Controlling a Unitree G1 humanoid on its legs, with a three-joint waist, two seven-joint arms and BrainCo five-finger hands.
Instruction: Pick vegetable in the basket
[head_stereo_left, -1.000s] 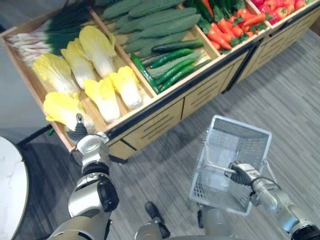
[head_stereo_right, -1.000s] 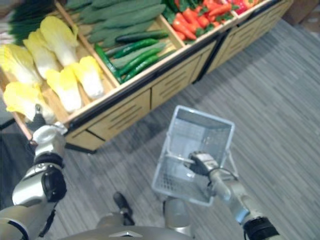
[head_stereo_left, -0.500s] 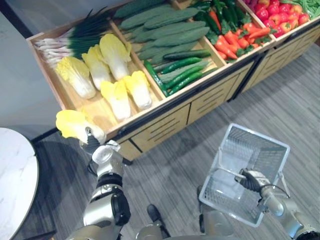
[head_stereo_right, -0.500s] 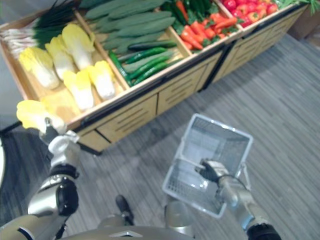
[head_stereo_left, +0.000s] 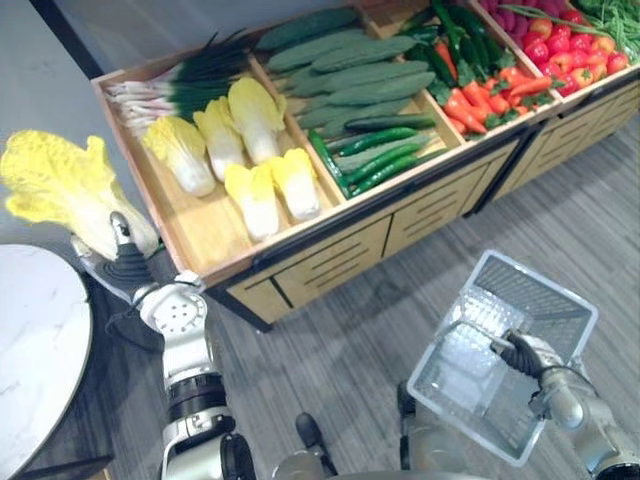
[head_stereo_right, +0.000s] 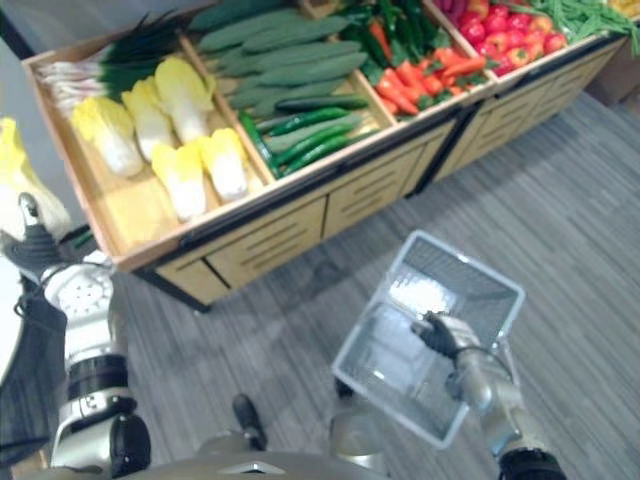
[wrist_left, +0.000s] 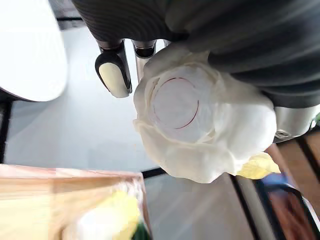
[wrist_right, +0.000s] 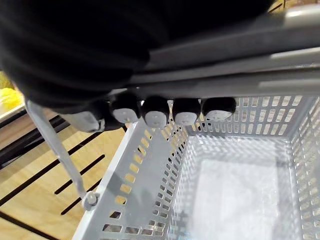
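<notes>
My left hand (head_stereo_left: 128, 270) is shut on a yellow napa cabbage (head_stereo_left: 62, 190), held up to the left of the wooden vegetable stand (head_stereo_left: 330, 255). In the left wrist view the cabbage's pale cut base (wrist_left: 200, 125) fills the grip of that hand (wrist_left: 235, 45). My right hand (head_stereo_left: 522, 352) is shut on the handle of a light grey plastic basket (head_stereo_left: 470, 405), which hangs empty over the floor at the lower right. The right wrist view shows the fingertips (wrist_right: 170, 111) curled over the handle bar (wrist_right: 225, 80) above the basket's mesh (wrist_right: 235, 185).
The stand holds more napa cabbages (head_stereo_left: 225, 150), green onions (head_stereo_left: 175, 80), cucumbers (head_stereo_left: 360, 75), carrots (head_stereo_left: 480, 95) and red peppers (head_stereo_left: 560, 40). A white round table (head_stereo_left: 30, 350) sits at the far left. Grey plank floor (head_stereo_left: 340, 350) lies between stand and basket.
My left hand has lifted the cabbage up and out to the left, away from the stand. The camera view has shifted. The basket stays held in my right hand.
</notes>
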